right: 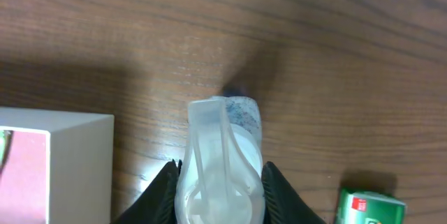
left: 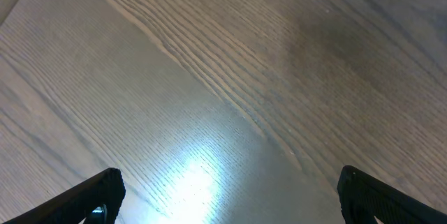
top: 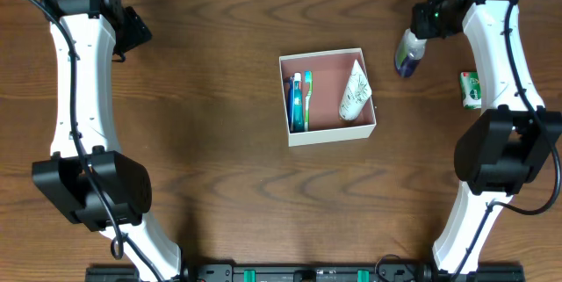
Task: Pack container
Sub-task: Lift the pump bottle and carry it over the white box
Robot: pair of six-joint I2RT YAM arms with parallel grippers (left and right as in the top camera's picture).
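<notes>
Left gripper [top: 133, 29]: upper left of the overhead frame, over bare wood; in its wrist view [left: 230, 199] only the two dark fingertips [left: 98, 197] show, at the lower corners, spread wide with nothing between them but the table [left: 223, 77]. Open room: a broad stretch of bare tabletop from that arm across to the box. Container [top: 334, 133]: centre of the overhead frame, square, white outer walls, pink inside, lidless, mouth facing up; no long axis, its sides turned slightly off the frame edges. Contents: toothbrushes [top: 299, 99], blue and green, lying along the left wall, running top to bottom of the frame; a white tube [top: 355, 91] along the right wall, narrower end toward the upper edge; a bare pink strip between them. In the right wrist view the container's white wall [right: 63, 155] fills the lower left. Right gripper [top: 428, 20]: upper right of the overhead frame, fingers [right: 162, 195] closed against both sides of a clear bottle [top: 408, 54]. Bottle's long axis slants from the gripper [right: 220, 199] down-left, its dark end toward the container's upper right corner, near it yet apart; whether the bottle [right: 222, 140] touches the wood cannot be told. Green packet [top: 471, 89]: far right, lying on the table, well apart from the container; also at lower right of the right wrist view [right: 370, 208].
</notes>
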